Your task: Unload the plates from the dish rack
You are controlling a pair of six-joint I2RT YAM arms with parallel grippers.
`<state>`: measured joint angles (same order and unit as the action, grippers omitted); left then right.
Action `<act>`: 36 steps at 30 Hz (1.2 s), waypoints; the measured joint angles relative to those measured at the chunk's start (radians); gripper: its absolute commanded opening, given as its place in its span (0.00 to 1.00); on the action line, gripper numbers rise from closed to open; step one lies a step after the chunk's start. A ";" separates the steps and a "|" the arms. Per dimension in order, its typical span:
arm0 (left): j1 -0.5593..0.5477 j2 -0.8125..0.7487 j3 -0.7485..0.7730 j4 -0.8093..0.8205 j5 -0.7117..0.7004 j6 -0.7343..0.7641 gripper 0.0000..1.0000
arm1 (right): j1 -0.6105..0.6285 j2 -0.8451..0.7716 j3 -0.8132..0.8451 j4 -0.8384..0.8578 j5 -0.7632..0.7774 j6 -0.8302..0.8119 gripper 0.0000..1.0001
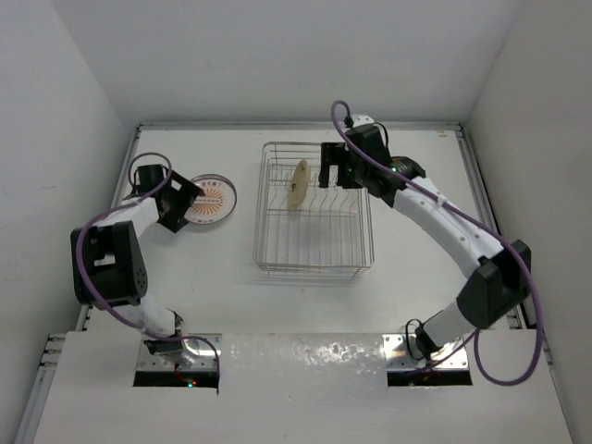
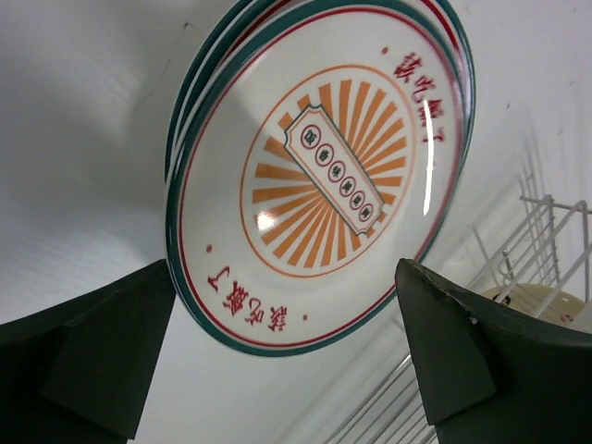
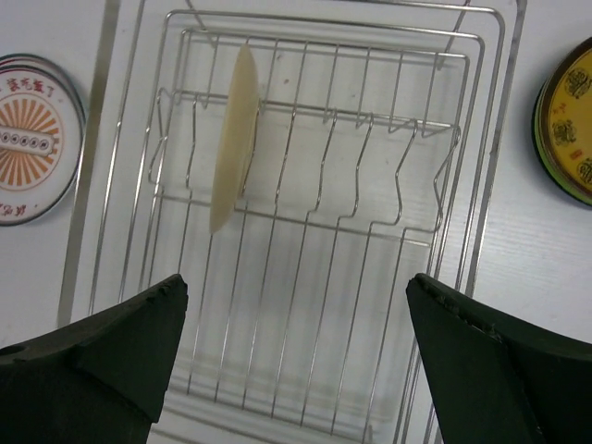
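Note:
The dish rack is a silver wire basket in the middle of the table. One cream plate stands upright in its prongs near the far left end, and shows edge-on in the right wrist view. A white plate with an orange sunburst lies on top of a stack on the table left of the rack. My left gripper is open at that stack's left edge, the sunburst plate just beyond its fingers and apart from them. My right gripper hangs open over the rack's far right part, holding nothing.
The right wrist view shows a yellow-orange plate on a green one lying on the table right of the dish rack. White walls close in the table on the left, right and back.

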<state>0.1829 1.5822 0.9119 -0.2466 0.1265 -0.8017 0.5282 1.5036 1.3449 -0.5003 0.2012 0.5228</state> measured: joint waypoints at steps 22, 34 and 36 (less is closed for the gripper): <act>-0.020 -0.549 0.076 -0.213 -0.071 0.303 1.00 | 0.175 0.645 0.553 -0.220 0.381 0.046 0.56; -0.029 -0.734 -0.121 -0.244 -0.054 0.436 1.00 | 0.188 0.699 0.591 -0.212 0.507 0.117 0.17; -0.031 -0.737 -0.121 -0.244 -0.051 0.439 1.00 | 0.188 0.700 0.592 -0.207 0.522 0.136 0.13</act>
<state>0.1516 0.8455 0.7906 -0.4904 0.0757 -0.3626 0.7162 2.2032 1.9373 -0.7074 0.7235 0.6586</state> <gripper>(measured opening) 0.999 0.173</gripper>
